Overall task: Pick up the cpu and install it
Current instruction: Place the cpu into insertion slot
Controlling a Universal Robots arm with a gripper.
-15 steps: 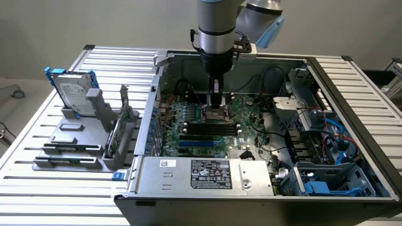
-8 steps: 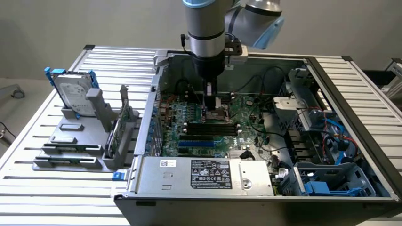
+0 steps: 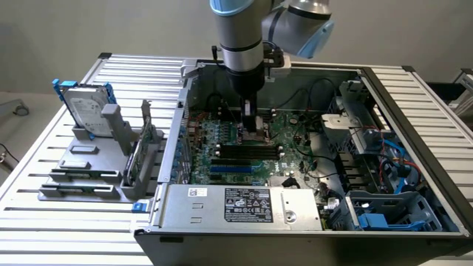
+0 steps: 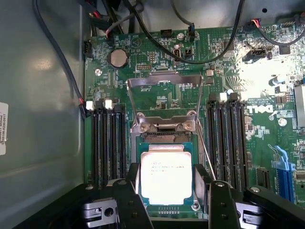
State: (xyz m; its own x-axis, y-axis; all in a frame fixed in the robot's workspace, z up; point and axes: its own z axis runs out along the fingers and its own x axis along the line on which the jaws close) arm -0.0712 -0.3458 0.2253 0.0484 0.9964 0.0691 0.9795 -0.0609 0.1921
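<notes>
Inside an open computer case, the gripper pinches the cpu by two opposite edges at the socket, between memory slots. The cpu lies flat, metal top up, its slightly longer side pointing toward the raised load plate; its print is unreadable. The motherboard reads DELL.

The cpu is a small flat square chip with a silver-grey metal top, faint print and a thin green rim. It sits level at the motherboard socket.
</notes>
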